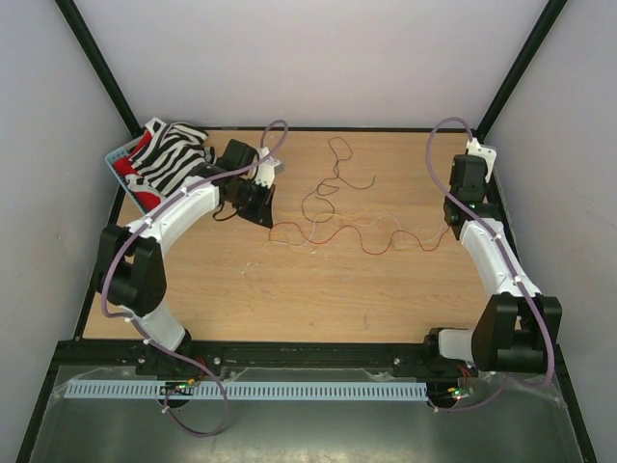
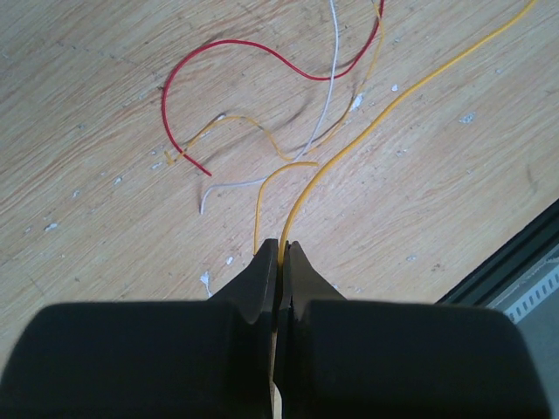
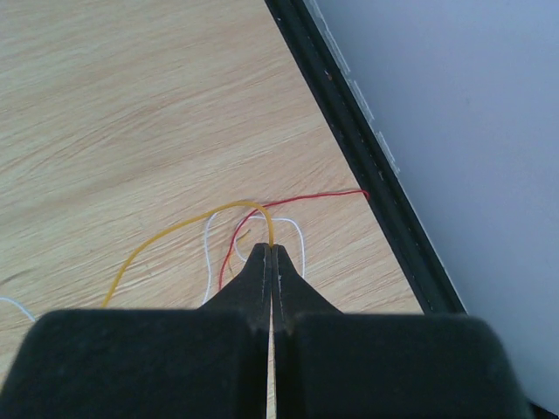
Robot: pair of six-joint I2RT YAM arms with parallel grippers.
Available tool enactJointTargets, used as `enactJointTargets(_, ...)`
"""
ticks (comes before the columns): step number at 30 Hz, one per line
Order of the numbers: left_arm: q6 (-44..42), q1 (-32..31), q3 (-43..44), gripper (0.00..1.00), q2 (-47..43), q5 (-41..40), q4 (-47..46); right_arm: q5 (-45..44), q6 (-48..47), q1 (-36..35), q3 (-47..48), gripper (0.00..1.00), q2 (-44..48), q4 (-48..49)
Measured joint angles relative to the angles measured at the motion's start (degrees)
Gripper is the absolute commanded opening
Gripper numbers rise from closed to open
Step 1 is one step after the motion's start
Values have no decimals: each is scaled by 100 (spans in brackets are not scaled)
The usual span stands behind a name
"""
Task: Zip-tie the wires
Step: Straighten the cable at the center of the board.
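Several thin curly wires (image 1: 333,231) lie across the middle of the table: a dark one (image 1: 335,172) toward the back, and red (image 1: 386,243), yellow and white ones stretched between the arms. My left gripper (image 2: 281,247) is shut on one end of a yellow wire (image 2: 393,94); a red wire (image 2: 236,45) and a white wire (image 2: 333,78) lie just beyond it. My right gripper (image 3: 272,248) is shut on a yellow wire (image 3: 179,225), near the table's right edge, with red (image 3: 306,198) and white (image 3: 207,253) strands beside it. No loose zip tie shows in any view.
A blue basket (image 1: 114,156) holding a zebra-striped cloth (image 1: 174,159) stands at the back left, close behind the left arm. A black frame rail (image 3: 367,166) runs along the table's right edge beside the right gripper. A white slotted strip (image 1: 251,391) lies in front of the arm bases.
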State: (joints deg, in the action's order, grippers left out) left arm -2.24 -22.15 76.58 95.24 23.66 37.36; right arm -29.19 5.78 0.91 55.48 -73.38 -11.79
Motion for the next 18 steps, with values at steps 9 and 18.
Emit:
enactJointTargets(9, 20, -4, 339, 3, 774, -275, -7, 44, 39, 70, -114, 0, -278, 221)
enactJointTargets(18, 35, -142, 686, 7, 1292, -647, 2, 33, 42, 284, -236, 0, -756, 367)
